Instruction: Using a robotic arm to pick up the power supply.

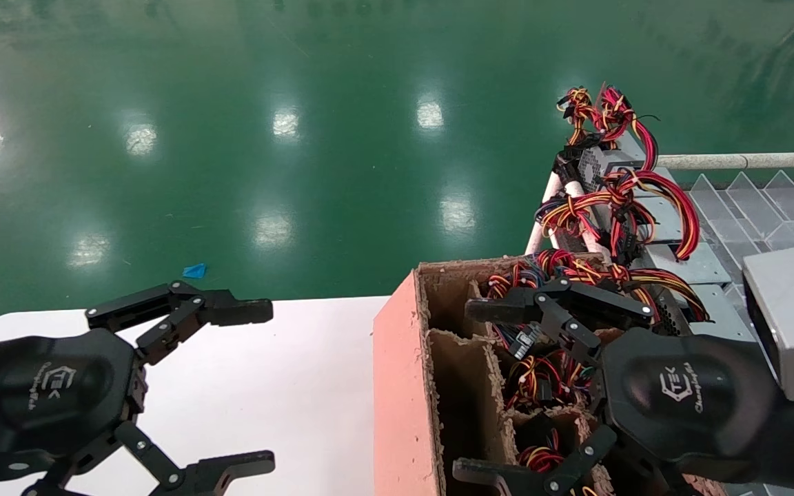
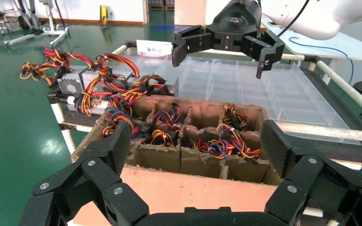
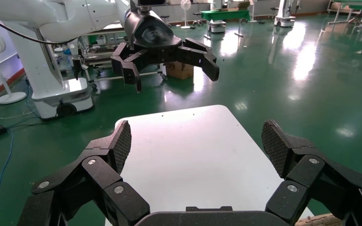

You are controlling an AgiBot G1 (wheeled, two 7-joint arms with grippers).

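Note:
Several power supplies, silver-grey boxes trailing red, yellow and black wires, lie on a rack [image 1: 679, 265] behind the box; one shows its mesh side [image 1: 600, 164] [image 2: 70, 84]. More wire bundles [image 1: 542, 372] [image 2: 226, 141] fill the compartments of a pink-sided cardboard divider box [image 1: 400, 386] [image 2: 188, 188]; the units under them are hidden. My right gripper [image 1: 469, 391] [image 3: 195, 141] hovers open above the box, nothing between its fingers. My left gripper [image 1: 259, 386] [image 2: 198, 146] hangs open over the white table [image 1: 287, 386], facing the box's pink side. Each wrist view shows the other gripper [image 2: 226, 40] [image 3: 165, 52] farther off.
A clear plastic divider tray [image 1: 769, 207] [image 2: 273, 89] lies to the right of the rack, with a white rail [image 1: 748, 160] behind it. The green floor [image 1: 300, 138] lies beyond the table edge. A white robot base [image 3: 52, 89] stands on the floor past the table.

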